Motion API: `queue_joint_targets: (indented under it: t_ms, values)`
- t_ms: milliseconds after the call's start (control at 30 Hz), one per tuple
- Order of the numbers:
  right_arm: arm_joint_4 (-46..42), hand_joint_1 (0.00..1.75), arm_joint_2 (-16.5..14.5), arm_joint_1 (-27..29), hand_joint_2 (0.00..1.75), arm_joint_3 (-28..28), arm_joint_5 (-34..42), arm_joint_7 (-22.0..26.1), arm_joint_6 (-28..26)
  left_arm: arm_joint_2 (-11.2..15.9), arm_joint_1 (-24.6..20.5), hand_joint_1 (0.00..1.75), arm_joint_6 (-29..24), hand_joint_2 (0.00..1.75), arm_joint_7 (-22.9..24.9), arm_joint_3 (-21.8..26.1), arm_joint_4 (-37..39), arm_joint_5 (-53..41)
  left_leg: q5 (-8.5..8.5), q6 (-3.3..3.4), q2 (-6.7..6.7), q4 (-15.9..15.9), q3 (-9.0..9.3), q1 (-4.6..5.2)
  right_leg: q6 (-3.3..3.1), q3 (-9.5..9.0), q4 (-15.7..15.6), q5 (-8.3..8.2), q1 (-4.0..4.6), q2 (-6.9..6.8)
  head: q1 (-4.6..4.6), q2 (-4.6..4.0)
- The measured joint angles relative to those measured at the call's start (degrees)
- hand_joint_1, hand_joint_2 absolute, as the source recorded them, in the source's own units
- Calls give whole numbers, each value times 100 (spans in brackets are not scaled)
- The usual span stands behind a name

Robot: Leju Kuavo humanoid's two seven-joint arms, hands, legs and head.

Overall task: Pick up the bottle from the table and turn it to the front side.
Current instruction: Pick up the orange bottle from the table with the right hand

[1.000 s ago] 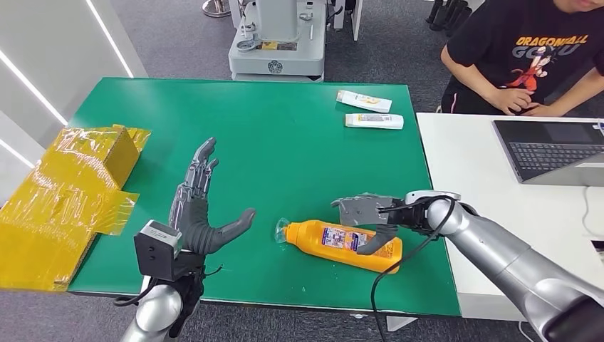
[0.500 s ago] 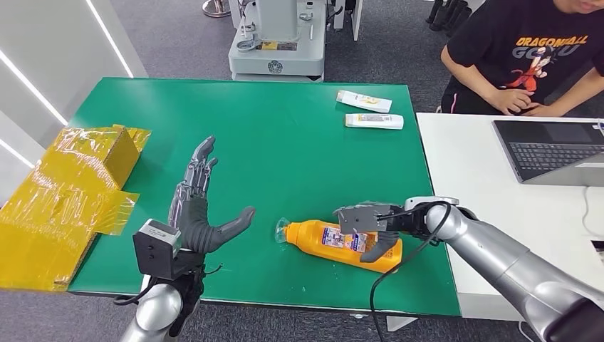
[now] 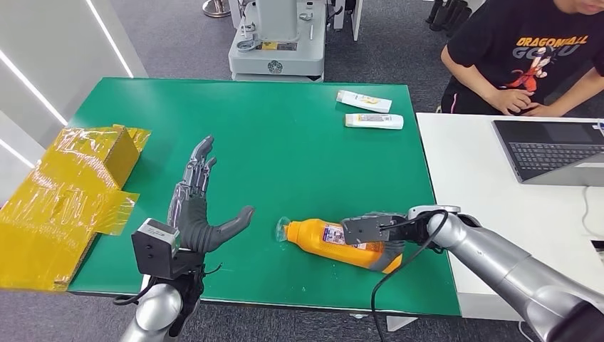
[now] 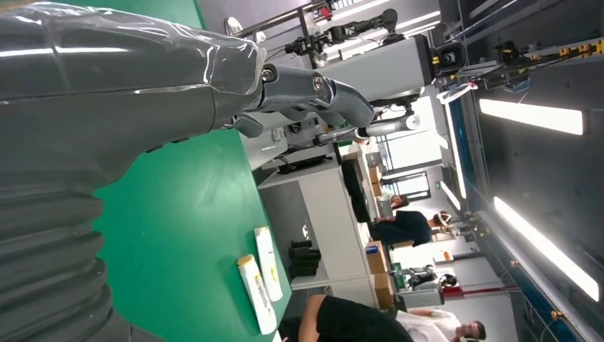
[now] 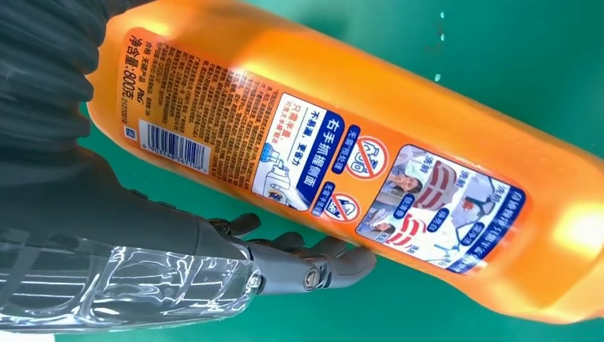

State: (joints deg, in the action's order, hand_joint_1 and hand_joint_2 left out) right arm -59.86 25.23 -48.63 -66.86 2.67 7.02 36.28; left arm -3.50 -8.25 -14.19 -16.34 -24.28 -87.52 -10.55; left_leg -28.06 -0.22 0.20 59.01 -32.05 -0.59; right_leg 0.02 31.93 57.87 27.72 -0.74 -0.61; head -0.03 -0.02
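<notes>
Near the table's [image 3: 285, 128] front edge, the orange bottle [image 3: 335, 241] lies on its side, long axis running left to right, cap toward my left hand [image 3: 198, 206]. My right hand [image 3: 370, 231] is open at the bottle's base end, fingers straight, barcode label facing up. Left hand hovers well apart, fingers spread, holding nothing.

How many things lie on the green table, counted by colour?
Orange: 1, the bottle under the right robot hand
White: 2, the tubes at the far edge
Yellow: 1, the wrapped box hanging over the table's left edge
Total: 4
</notes>
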Motion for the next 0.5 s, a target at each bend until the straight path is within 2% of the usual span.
queue_joint_targets:
  t_ms: [367, 500]
  values:
    - [225, 0, 54, 10, 175, -135, -494, -45, -425, 2, 1, 0, -25, 175, 2, 0, 0, 23, 0, 0, 0, 3, -2, 0, 0, 0, 0, 0, 0, -1, 1, 0]
    - [264, 0, 56, 29, 175, -149, -932, -56, -734, 2, 2, 0, -44, 175, 2, 0, 0, 37, 0, 0, -1, 3, -2, 0, 1, 0, 0, 0, 0, -1, 1, -1]
